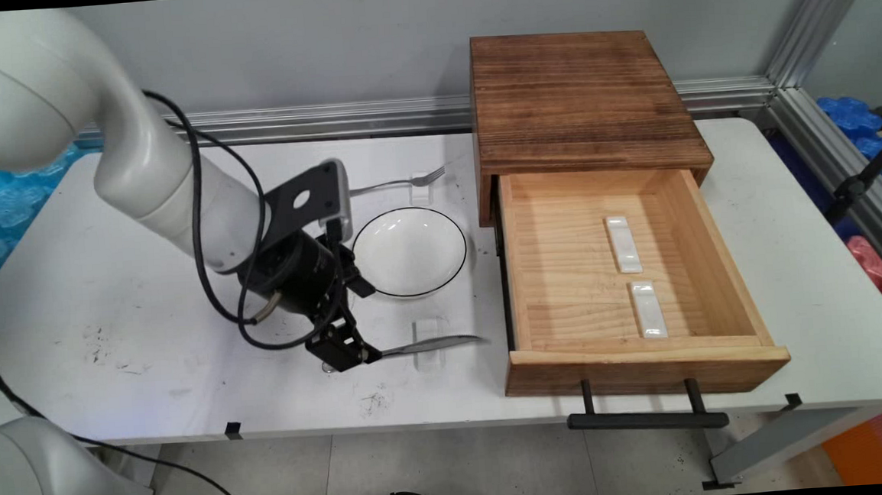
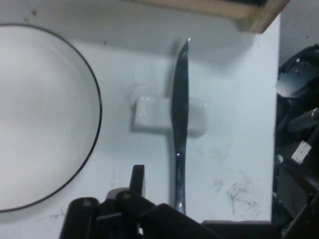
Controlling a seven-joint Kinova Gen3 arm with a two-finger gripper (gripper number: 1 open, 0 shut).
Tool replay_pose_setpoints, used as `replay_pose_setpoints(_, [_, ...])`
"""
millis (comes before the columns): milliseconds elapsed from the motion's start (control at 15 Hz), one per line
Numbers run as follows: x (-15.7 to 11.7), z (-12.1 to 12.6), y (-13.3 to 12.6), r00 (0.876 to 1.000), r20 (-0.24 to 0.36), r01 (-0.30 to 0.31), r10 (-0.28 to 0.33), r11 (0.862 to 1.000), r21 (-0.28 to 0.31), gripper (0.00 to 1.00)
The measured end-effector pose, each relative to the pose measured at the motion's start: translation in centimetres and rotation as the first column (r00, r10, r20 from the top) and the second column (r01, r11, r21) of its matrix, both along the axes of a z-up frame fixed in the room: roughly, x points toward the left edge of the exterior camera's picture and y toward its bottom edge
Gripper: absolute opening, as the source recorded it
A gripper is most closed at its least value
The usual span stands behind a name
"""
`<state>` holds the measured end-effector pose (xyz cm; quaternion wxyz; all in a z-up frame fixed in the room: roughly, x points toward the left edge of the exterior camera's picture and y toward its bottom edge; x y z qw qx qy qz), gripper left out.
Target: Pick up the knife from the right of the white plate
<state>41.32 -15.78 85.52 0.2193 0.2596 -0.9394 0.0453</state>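
Steel, slim and glossy, the knife (image 1: pixel 432 345) lies on the white table (image 1: pixel 109 329) with its blade resting across a small white ceramic rest (image 1: pixel 428 332), a low rounded block. Its long axis runs along the table's near edge, the pointed tip aimed at the open wooden drawer (image 1: pixel 627 282) on the right and the handle end toward the arm. The black two-finger gripper (image 1: pixel 348 350) sits above that handle end; in the hand view the handle runs down between the black linkage, and the fingers are wide open, not holding it. Just behind the knife stands a round white plate (image 1: pixel 409 251) with a thin black rim, smooth and shallow, close beside the gripper's body. Farther back a metal fork (image 1: pixel 399 182) lies on another white rest (image 1: pixel 424 189), tines pointing right. The drawer is pale, grainy pine, pulled out from a darker, striped brown cabinet (image 1: pixel 577 101), and holds two oblong white rests (image 1: pixel 623 244) in a line; its black bar handle (image 1: pixel 647 419) overhangs the table's edge.
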Motion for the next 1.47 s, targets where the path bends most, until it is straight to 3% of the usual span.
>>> replay_pose_setpoints(667, [-0.3,-5.9,-1.8,0.999,0.035,-0.009,0.009,1.000,0.009,1.00])
replay_pose_setpoints(1467, [-1.5,-9.0,-2.4,0.998,0.057,-0.013,0.012,1.000,0.018,1.00])
